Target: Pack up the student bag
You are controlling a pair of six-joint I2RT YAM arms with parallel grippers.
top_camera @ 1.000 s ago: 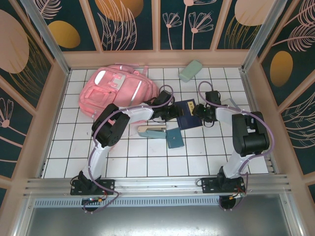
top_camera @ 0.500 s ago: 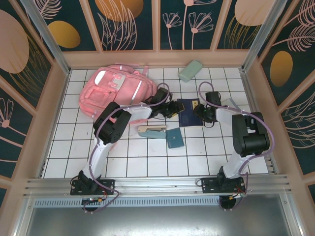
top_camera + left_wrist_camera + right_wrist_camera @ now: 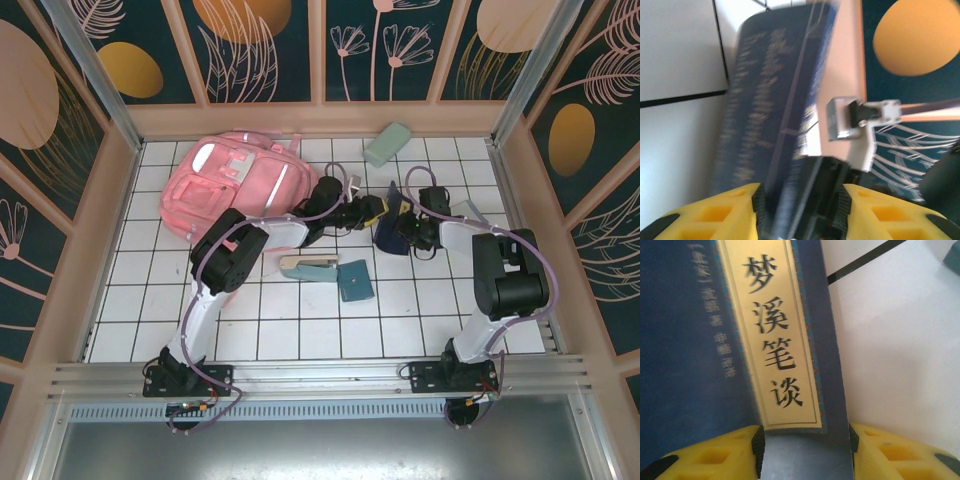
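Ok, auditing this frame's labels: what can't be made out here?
Left wrist view: gold lettering on the dark blue book is motion-blurred, unreadable.
Right wrist view: that book's top and left side run off the frame.
Top view: zips on the soft pink backpack are too small to judge.

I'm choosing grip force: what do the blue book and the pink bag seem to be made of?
The book: apparently paper or card cover, matte dark blue, with a cream printed title label. The student bag: probably soft fabric, since it slumps and creases; its pale strip looks glossy.
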